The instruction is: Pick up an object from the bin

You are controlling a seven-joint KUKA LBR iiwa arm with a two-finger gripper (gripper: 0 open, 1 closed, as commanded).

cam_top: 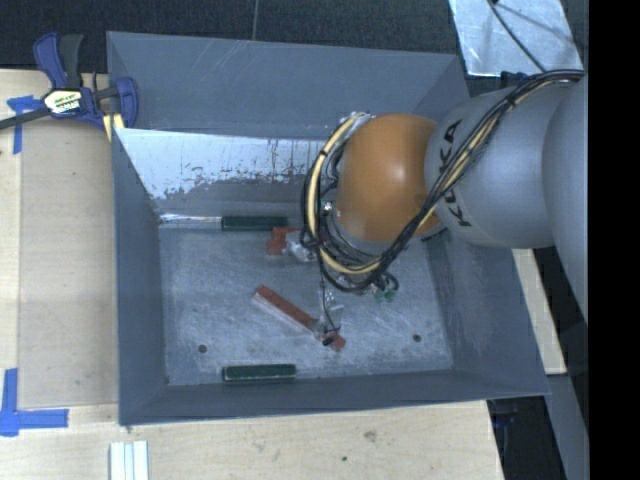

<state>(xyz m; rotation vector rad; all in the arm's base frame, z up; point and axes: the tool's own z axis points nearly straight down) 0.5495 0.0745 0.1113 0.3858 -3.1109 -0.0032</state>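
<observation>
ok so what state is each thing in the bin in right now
hand: down in the bin, at the brown stick's right end; grip can't be told
brown stick: flat, slanted, mid-floor
back green bar: flat along the back wall
front green bar: flat along the front wall
red piece: on the floor, by the back green bar's right end

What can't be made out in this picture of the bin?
1. Gripper: too small in the camera view to tell whether it touches the reddish-brown stick beside it.
2. Small orange-red thing near the back wall: its right part is hidden by the metal parts and cables on the arm.
3. Bin floor at back right: covered by the arm.
</observation>
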